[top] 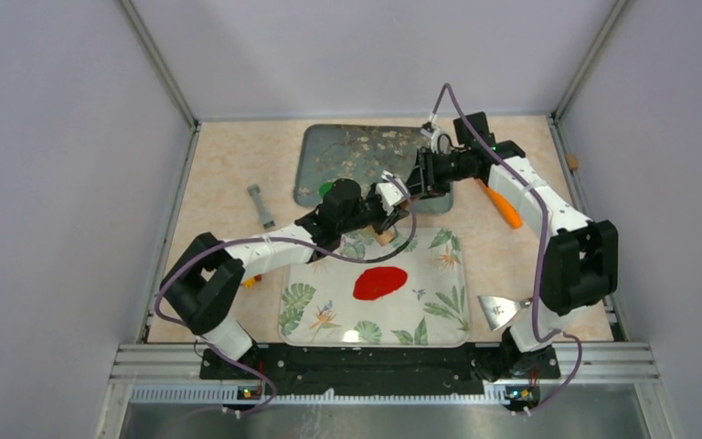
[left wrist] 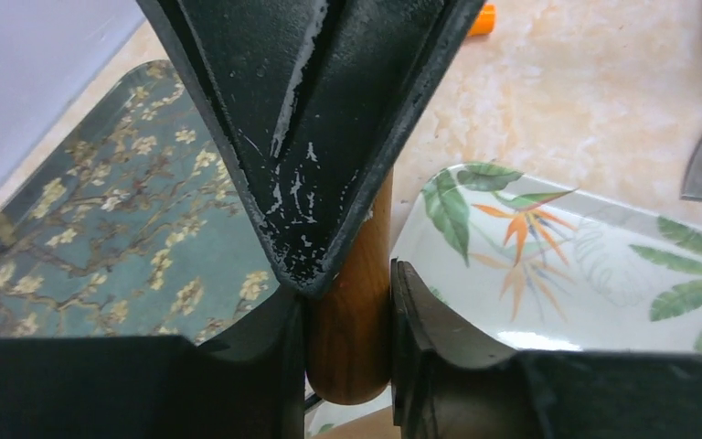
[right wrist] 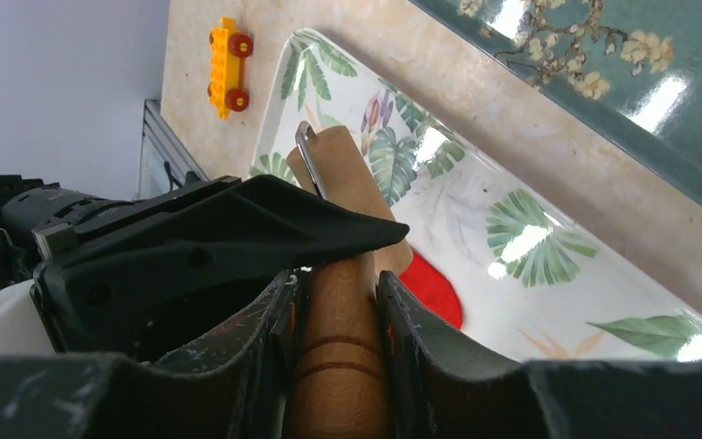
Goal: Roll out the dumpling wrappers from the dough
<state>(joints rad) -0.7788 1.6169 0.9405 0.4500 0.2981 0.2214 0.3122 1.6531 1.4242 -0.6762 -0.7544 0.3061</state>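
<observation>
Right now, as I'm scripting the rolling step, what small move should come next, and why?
Probably bring the rolling pin down and nearer, onto the red dough: the left pincer and right pincer both grip it, yet it hangs by the far edge of the tray, off the dough.

Two trays (top: 439,315) (top: 347,151) — one rolling pin (right wrist: 338,366), one scraper (top: 498,311)

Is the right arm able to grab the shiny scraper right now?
Probably not: the right gripper is shut on the rolling pin, so it's busy, though the scraper lies uncovered near that arm's base.
</observation>
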